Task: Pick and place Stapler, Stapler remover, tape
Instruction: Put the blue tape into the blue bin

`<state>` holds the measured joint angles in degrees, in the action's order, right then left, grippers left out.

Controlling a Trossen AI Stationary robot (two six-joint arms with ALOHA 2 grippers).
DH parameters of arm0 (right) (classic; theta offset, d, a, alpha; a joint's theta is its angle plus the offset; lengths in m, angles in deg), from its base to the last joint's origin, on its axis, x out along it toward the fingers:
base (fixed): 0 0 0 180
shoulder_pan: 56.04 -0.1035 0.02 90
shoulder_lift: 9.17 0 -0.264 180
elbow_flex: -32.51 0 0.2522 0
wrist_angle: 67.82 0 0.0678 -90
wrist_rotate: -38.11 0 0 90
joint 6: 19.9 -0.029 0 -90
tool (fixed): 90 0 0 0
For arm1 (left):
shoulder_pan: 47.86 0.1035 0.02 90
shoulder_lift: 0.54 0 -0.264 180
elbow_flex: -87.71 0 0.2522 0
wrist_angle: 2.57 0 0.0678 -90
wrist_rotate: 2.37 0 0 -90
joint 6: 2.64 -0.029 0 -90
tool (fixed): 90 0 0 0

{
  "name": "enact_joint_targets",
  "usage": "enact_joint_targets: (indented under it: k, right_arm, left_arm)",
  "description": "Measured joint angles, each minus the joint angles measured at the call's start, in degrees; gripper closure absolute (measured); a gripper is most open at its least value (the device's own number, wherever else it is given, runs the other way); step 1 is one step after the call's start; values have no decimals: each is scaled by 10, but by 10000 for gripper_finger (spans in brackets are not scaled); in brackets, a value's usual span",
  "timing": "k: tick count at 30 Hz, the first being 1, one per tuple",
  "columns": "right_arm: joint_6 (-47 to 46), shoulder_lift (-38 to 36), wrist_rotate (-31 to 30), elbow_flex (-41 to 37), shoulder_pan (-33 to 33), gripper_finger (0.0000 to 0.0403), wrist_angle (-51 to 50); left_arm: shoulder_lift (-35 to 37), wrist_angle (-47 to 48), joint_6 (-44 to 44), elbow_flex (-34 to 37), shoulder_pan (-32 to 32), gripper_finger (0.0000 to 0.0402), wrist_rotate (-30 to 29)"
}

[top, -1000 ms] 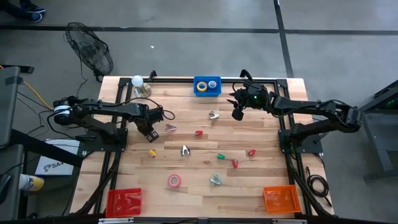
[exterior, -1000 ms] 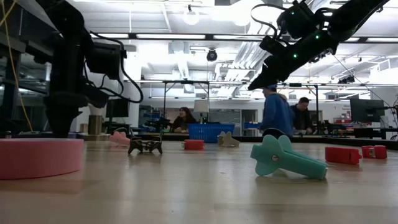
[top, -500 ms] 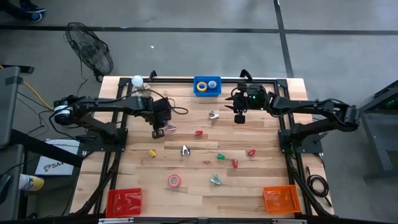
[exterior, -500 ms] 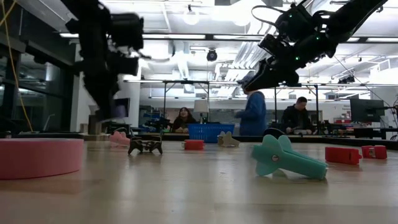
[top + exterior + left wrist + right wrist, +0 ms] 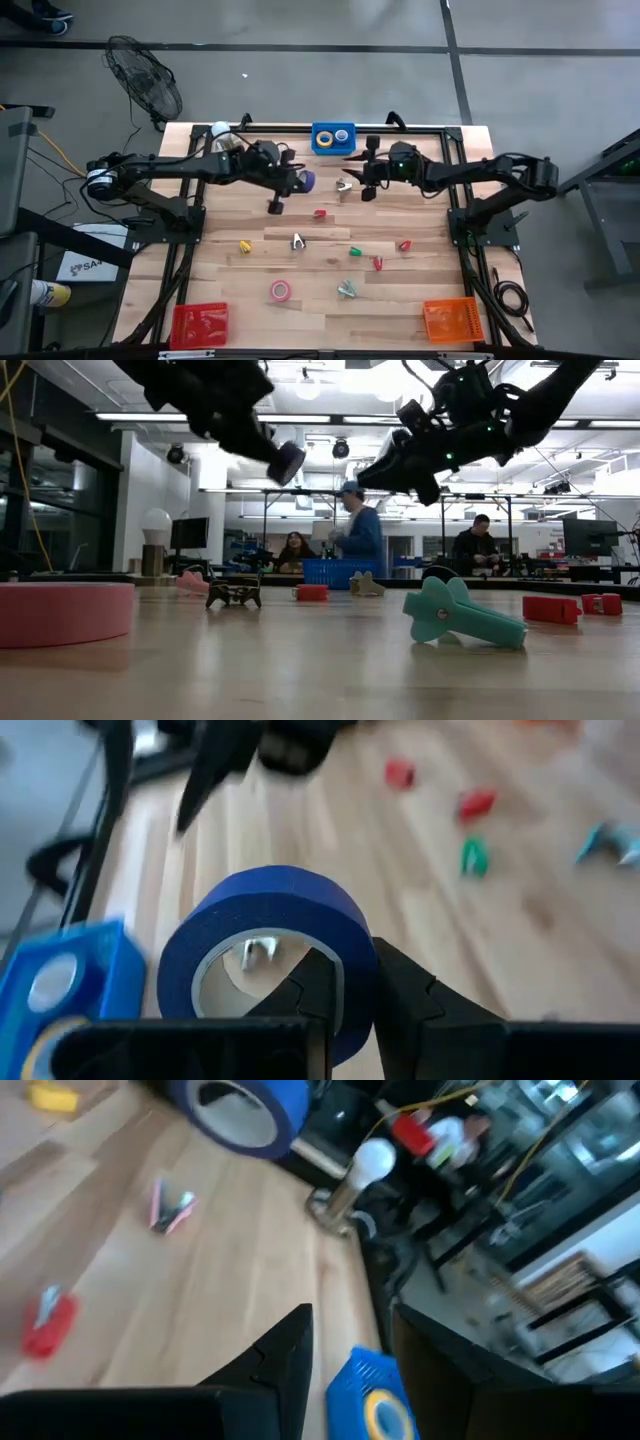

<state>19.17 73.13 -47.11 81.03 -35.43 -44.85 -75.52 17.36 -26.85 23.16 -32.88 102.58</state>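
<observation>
My left gripper (image 5: pixel 345 985) grips a blue tape roll (image 5: pixel 270 935) above the tabletop (image 5: pixel 300 262), toward its far edge, near the blue bin (image 5: pixel 333 140). Beside it, my right gripper (image 5: pixel 345 1345) hangs with fingers apart, empty.

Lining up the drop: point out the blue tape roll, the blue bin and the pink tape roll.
blue tape roll (image 5: pixel 300 915): left wrist view, outer band.
blue bin (image 5: pixel 322 146): high view, front wall.
pink tape roll (image 5: pixel 281 291): high view, ring face.

The small blue plastic bin (image 5: pixel 333 138) at the wooden table's (image 5: pixel 220 275) far edge is flanked closely — left gripper (image 5: pixel 300 181) with its blue tape ring (image 5: pixel 307 181) one side, right gripper (image 5: pixel 352 173) the other — while the mid-table holds scattered small coloured pieces.
</observation>
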Motion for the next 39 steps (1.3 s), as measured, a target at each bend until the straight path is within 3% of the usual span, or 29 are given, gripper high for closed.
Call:
enact_joint_targets:
  k: [7,11,21,39]
  right_arm:
    - [-34,3,15,0,-16,273,100]
    - [-46,3,31,0,-25,273,131]
    - [-72,3,49,1,-56,273,215]
    - [-76,3,50,1,-76,273,210]
  left_arm:
    - [0,-108,3,0,0,368,107]
    - [0,-160,3,0,0,368,138]
    - [-34,-248,17,-1,0,368,115]
    - [-60,-301,35,-1,0,368,110]
